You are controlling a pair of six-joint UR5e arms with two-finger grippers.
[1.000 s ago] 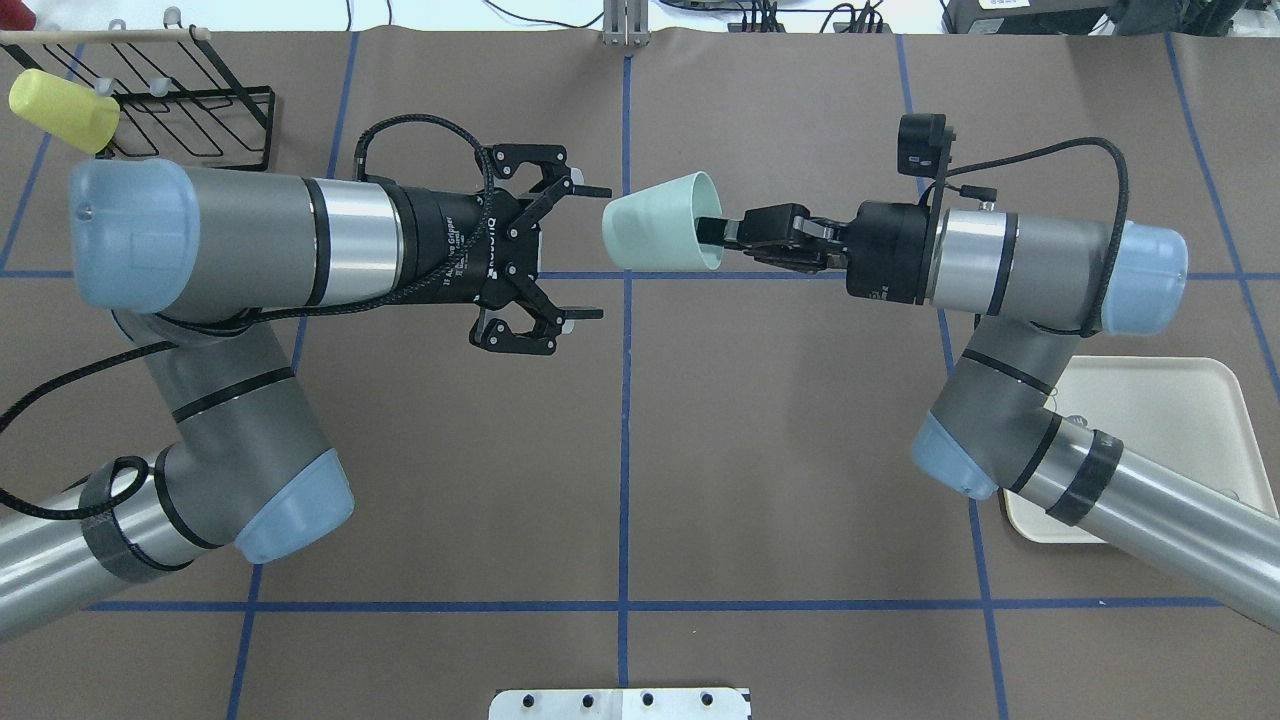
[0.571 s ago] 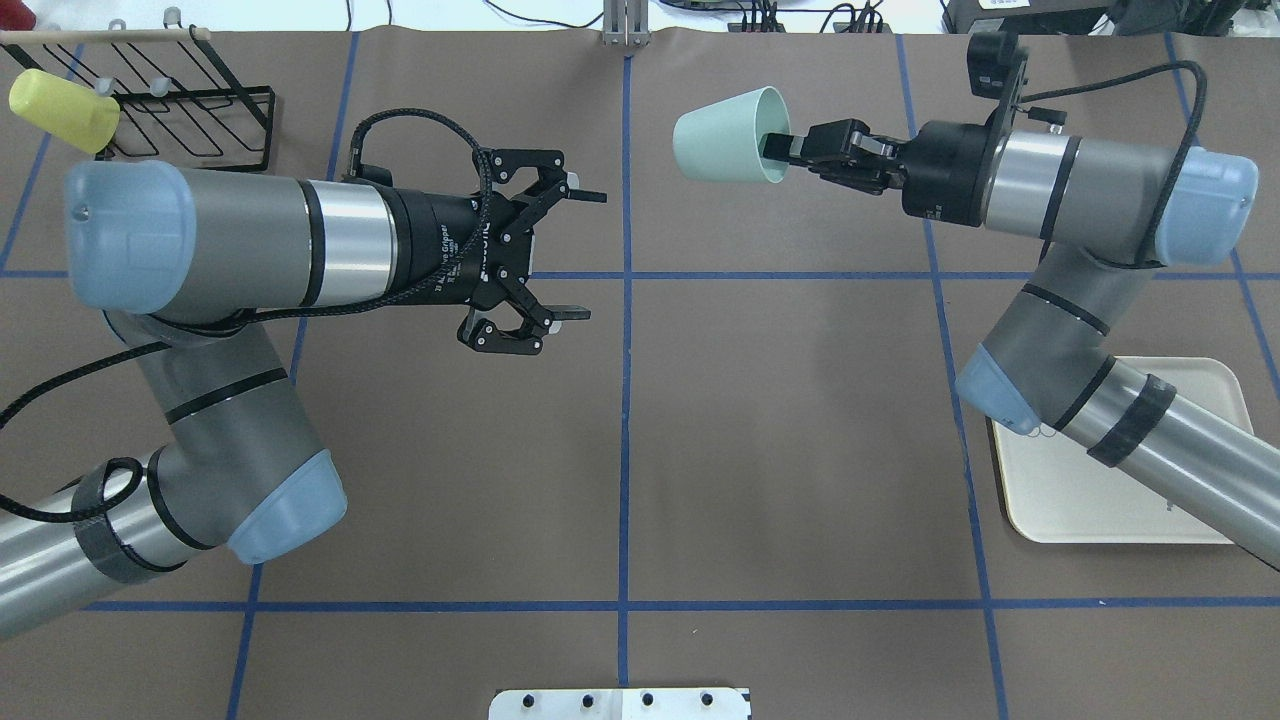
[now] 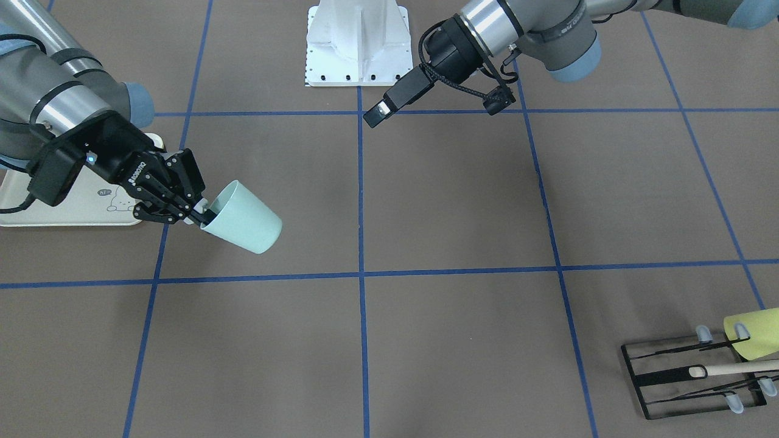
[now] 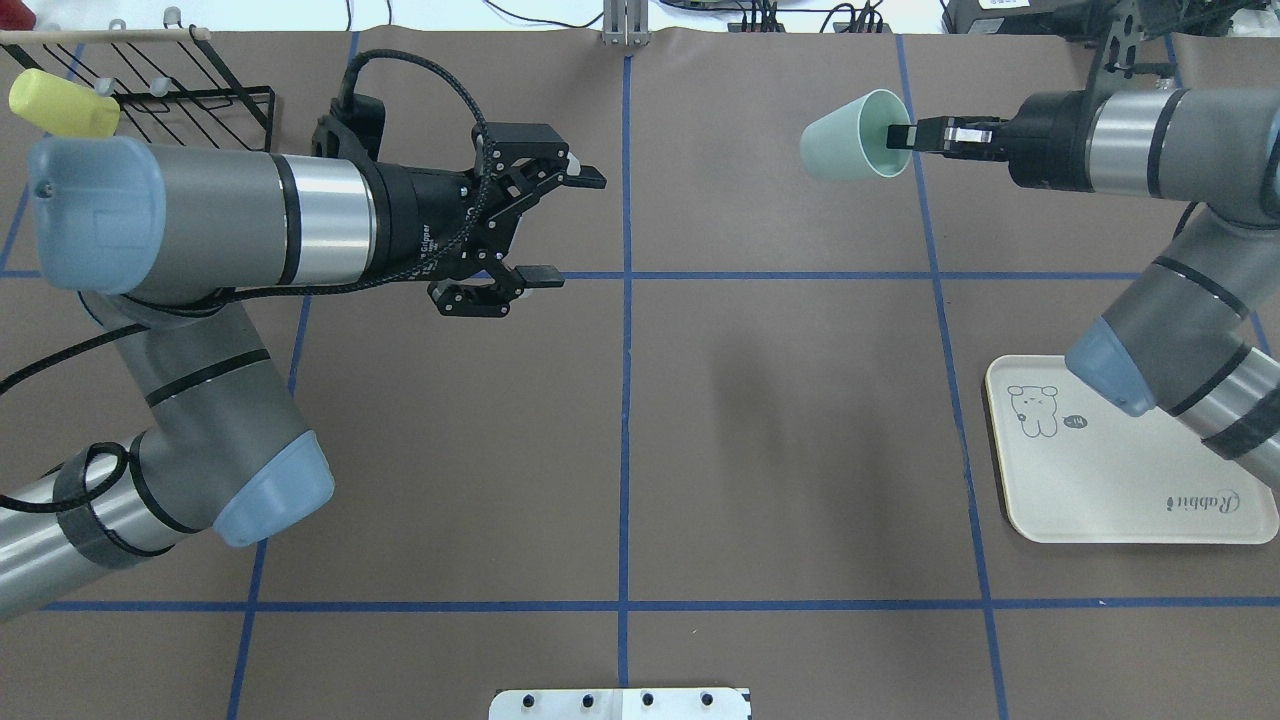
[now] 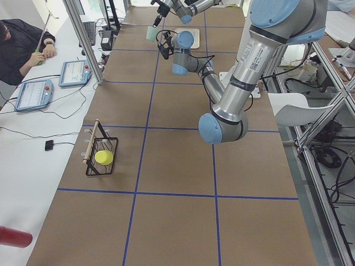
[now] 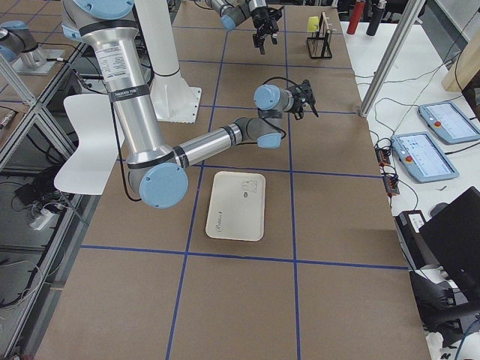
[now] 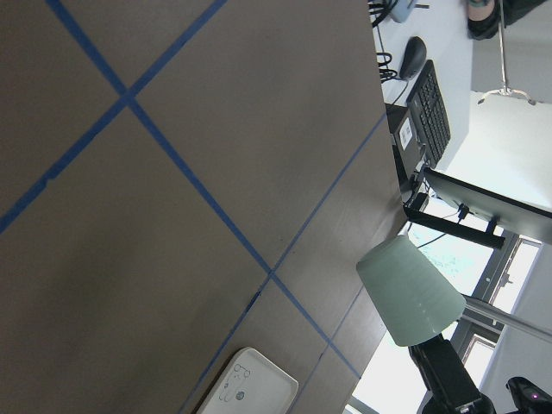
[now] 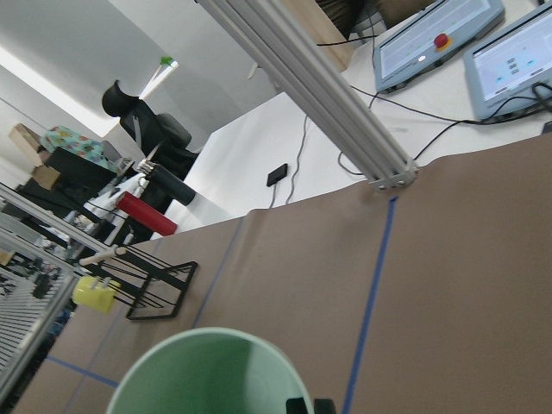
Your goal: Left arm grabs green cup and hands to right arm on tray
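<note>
The pale mint green cup lies on its side in the air above the far right part of the table, its mouth toward the right arm. My right gripper is shut on the cup's rim, one finger inside. From across the table the same cup hangs beside the right gripper. My left gripper stands open and empty left of the centre line, well apart from the cup. The cream tray lies at the near right, under the right arm's elbow. The left wrist view shows the cup and the tray.
A black wire rack stands at the far left corner with a yellow-green cup hung on it. The white mounting plate sits at the near edge. A person sits at a side desk beyond the table.
The right arm has carried the green cup away from the left gripper, to the right and farther back, uncovering the tray. The left gripper has rotated, stayed open and lifted slightly.
</note>
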